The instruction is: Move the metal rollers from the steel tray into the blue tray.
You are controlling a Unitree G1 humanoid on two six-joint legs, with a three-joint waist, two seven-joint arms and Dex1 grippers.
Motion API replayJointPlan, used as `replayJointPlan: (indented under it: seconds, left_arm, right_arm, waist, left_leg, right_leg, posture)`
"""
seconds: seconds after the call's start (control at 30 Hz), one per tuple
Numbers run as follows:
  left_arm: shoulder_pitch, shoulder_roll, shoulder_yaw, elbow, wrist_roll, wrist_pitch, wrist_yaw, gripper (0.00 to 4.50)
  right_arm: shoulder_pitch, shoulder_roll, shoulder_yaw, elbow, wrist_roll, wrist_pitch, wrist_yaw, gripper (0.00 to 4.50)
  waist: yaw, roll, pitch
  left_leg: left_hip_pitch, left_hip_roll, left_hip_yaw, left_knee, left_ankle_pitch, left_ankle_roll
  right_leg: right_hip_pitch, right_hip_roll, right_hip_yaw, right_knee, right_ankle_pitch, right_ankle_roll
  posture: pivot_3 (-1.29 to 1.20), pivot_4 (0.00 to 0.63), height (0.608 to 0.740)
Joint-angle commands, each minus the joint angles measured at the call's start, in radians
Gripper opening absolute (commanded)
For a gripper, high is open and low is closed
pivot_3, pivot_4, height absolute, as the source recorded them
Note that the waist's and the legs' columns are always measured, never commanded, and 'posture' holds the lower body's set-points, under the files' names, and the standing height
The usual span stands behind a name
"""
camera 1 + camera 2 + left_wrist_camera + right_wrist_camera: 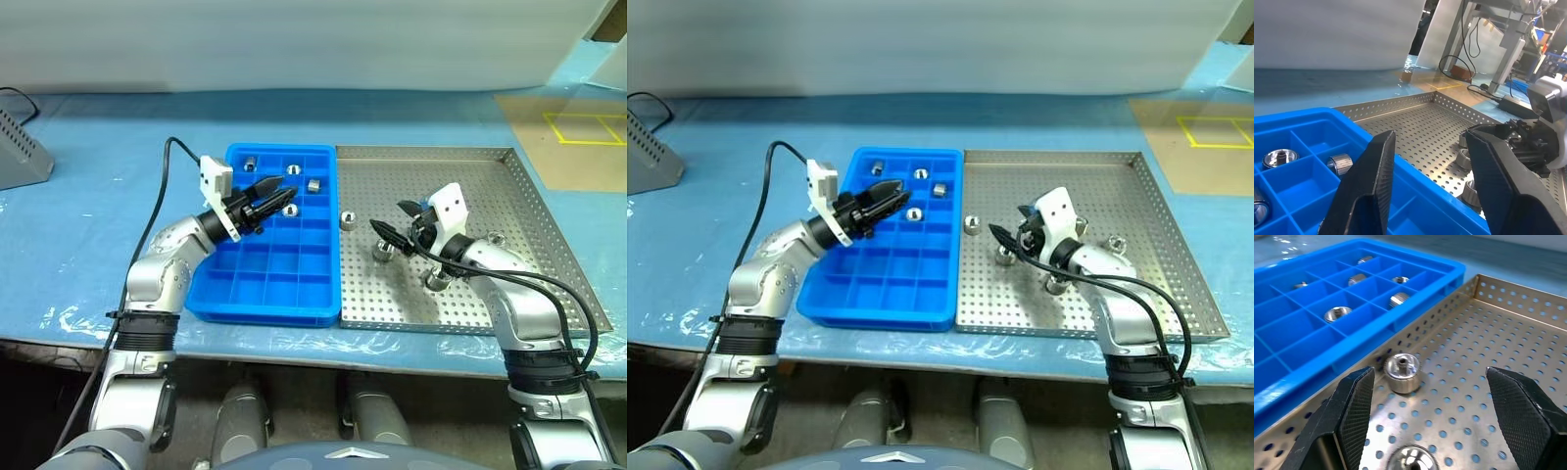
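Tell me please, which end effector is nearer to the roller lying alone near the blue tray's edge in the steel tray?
Right. The right end effector hovers just beside that roller, over the steel tray; the left end effector is over the blue tray.

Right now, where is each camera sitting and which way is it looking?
Left eye and right eye views: on the head, looking forward and down at the bright blue plastic compartment tray and the perforated silver steel tray; both arms show.
Left wrist view: on the left arm, looking along the open left gripper across both trays toward the right gripper.
Right wrist view: on the right arm, looking along the wide-open right gripper at a small shiny metal roller.
All views share both trays.
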Motion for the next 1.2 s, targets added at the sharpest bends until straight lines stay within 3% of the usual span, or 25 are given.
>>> replayJointPlan:
  seconds: [0.03,1.03,1.2]
  left_arm:
    - [0.002,0.015,0.002,-0.021,0.015,-0.024,-0.003,2.40]
    - [-0.005,0.025,0.002,0.014,0.023,-0.057,-0.082,2.40]
    - [-0.039,0.010,0.022,0.061,0.033,-0.062,-0.037,2.40]
  right_arm:
    - [0.015,-0.027,-0.009,-0.058,0.033,0.013,0.022,3.73]
    - [0.018,-0.050,0.020,-0.058,0.023,0.020,0.015,3.73]
    - [0.023,-0.052,0.013,-0.064,0.020,0.015,0.008,3.73]
  waist:
    - [0.000,0.000,0.000]
    - [0.000,0.000,0.000]
    - [-0.001,0.000,0.000]
  left_leg:
    - [0.000,0.000,0.000,0.000,0.000,0.000]
    - [0.000,0.000,0.000,0.000,0.000,0.000]
    - [0.000,0.000,0.000,0.000,0.000,0.000]
  right_leg:
    - [0.000,0.000,0.000,0.000,0.000,0.000]
    - [0.000,0.000,0.000,-0.001,0.000,0.000]
    - [0.000,0.000,0.000,-0.001,0.000,0.000]
  posture:
    - [-0.30,0.150,0.740]
    - [-0.31,0.150,0.740]
    - [-0.33,0.150,0.740]
